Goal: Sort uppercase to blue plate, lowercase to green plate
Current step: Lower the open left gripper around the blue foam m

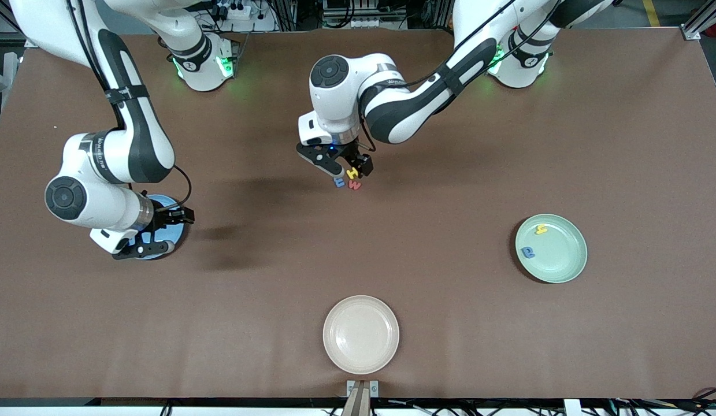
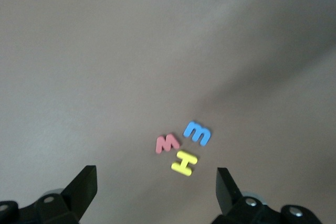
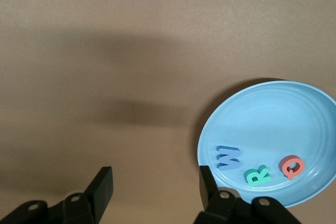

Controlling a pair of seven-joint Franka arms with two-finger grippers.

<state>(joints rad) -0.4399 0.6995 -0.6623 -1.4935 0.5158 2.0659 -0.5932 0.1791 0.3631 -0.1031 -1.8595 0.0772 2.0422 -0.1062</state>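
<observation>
Reading the table as a clock face in the front view, with twelve at the robots' bases, the blue plate sits at nine, the cream plate at six and the green plate between three and four.

The cream plate is bare. The right end effector hangs over the blue plate's rim with its fingers apart and nothing between them. The left end effector hovers just twelve-ward of the table's centre, spread wide and empty.

W, R and Q lie in the blue plate, and h and a lie in the green plate. Three letters are unsorted under the left end effector: H, with M at its six and m at its seven. They are packed close, M and m almost touching H.

That crowding looks like the main hazard. Wide fingers closing on one letter could catch or nudge a neighbour, so two lift together or one skids away. The letters also lie flat and thin, so a high descent might close on air, and a low one could drag the fingertips on the table.

H probably belongs at nine, well apart from this arm's base. If it went with m to the green plate, beside the look-alike h, the sort would be spoiled.
</observation>
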